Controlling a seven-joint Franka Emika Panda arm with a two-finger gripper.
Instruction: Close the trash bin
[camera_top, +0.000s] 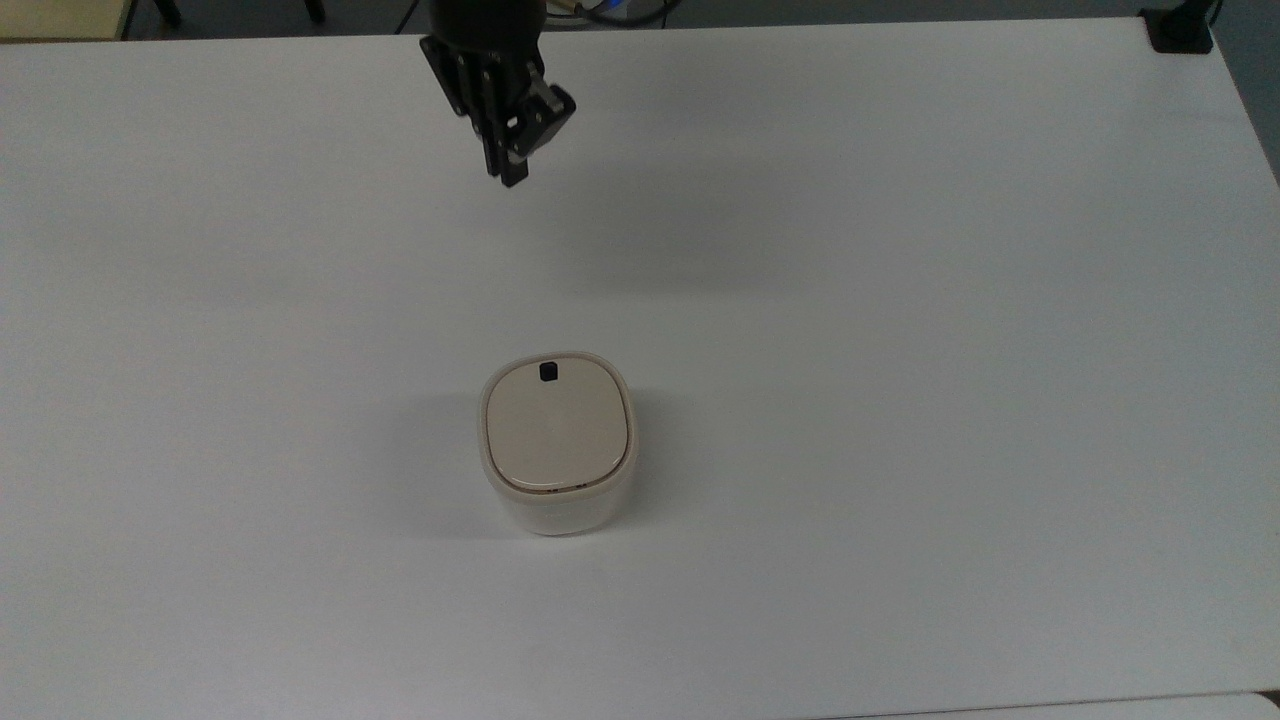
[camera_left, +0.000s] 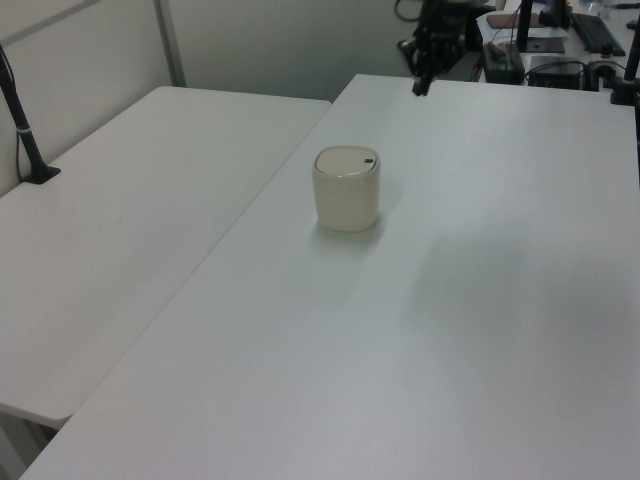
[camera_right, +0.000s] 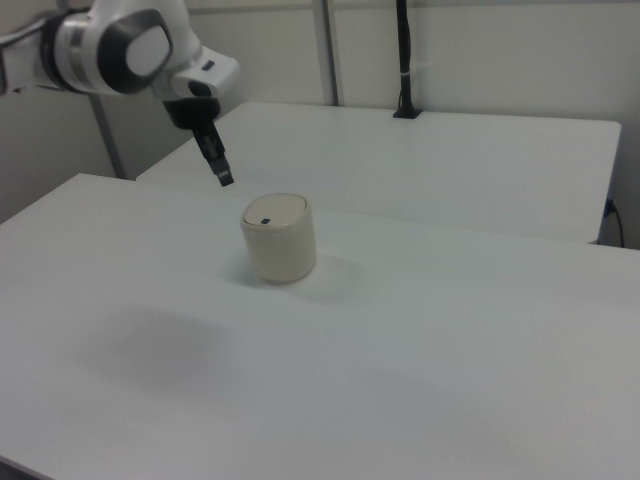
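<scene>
The bin (camera_top: 556, 445) stands mid-worktop (camera_top: 900, 300) with its lid (camera_top: 556, 428) lying flat, apparently closed, so the gripper (camera_top: 510, 172) hangs high and well apart from it, jaws slightly open on nothing, likely because its work is done.

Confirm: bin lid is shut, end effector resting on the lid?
Not quite. The lid of the bin is shut, but the end effector is raised clear of it, off toward the table's far edge, as the top view shows.
</scene>
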